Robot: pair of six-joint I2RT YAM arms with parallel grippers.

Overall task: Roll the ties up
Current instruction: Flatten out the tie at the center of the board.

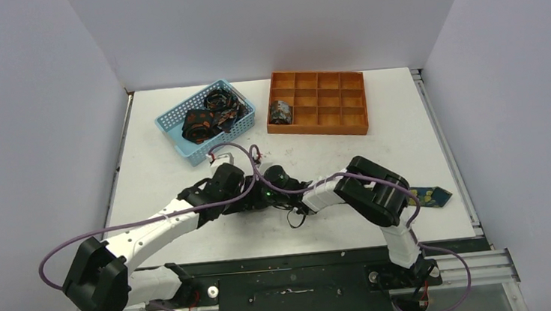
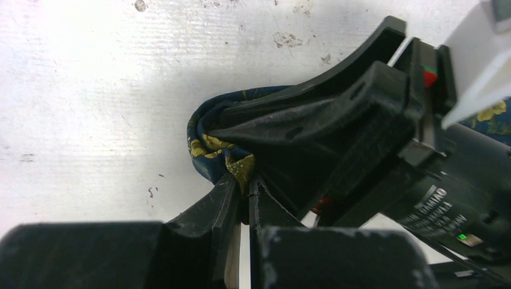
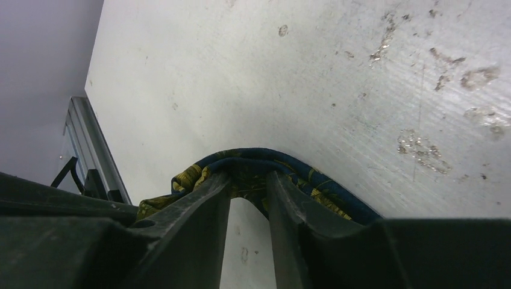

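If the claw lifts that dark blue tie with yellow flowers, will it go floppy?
Probably floppy: the dark blue cloth tie with yellow flowers curls softly where the left claw pinches it. It shouldn't roll away, I think; its tail lies flat.

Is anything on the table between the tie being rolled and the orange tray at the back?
Nothing visible. The tie is at the centre of the table, and the surface from there to the orange tray shows only bare top. The blue basket sits off to the left of that path.
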